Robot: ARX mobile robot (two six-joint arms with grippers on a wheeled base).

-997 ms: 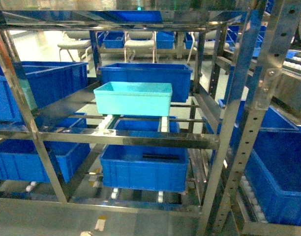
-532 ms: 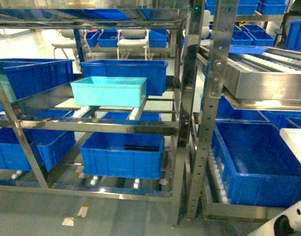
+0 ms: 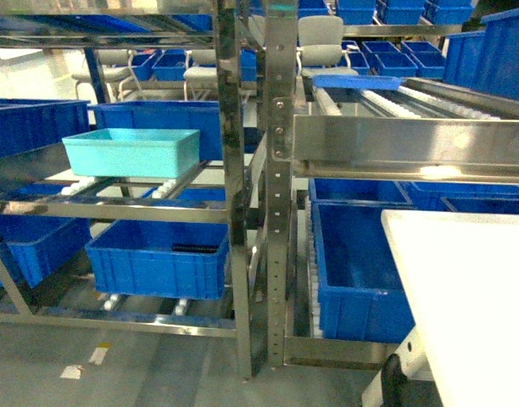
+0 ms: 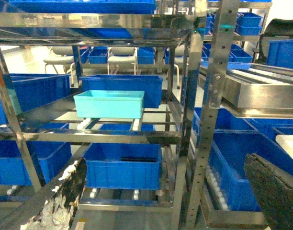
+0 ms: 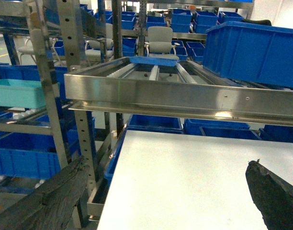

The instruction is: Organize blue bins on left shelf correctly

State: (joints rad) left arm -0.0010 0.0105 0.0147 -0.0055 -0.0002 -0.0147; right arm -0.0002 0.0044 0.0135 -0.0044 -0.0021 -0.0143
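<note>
From the head, the turquoise bin [image 3: 131, 152] sits on the left shelf [image 3: 228, 170] roller track, in front of a dark blue crate [image 3: 149, 114] and above another crate [image 3: 158, 257]; no hand shows. Left wrist: the bin [image 4: 109, 104] looks empty, light, stiff and slick, so take its thin rim; left hand [image 4: 165, 191] fingers spread. Right wrist: right hand [image 5: 170, 191] spread over a white desk [image 5: 185, 177], the bin [image 5: 17, 92] far left.

The left shelf [image 3: 230, 127] runs off the head view's left edge. An upright hides the turquoise bin's [image 5: 17, 92] right end in the right wrist view. Both pincers show only finger [image 4: 65, 201] edges, cropped.
</note>
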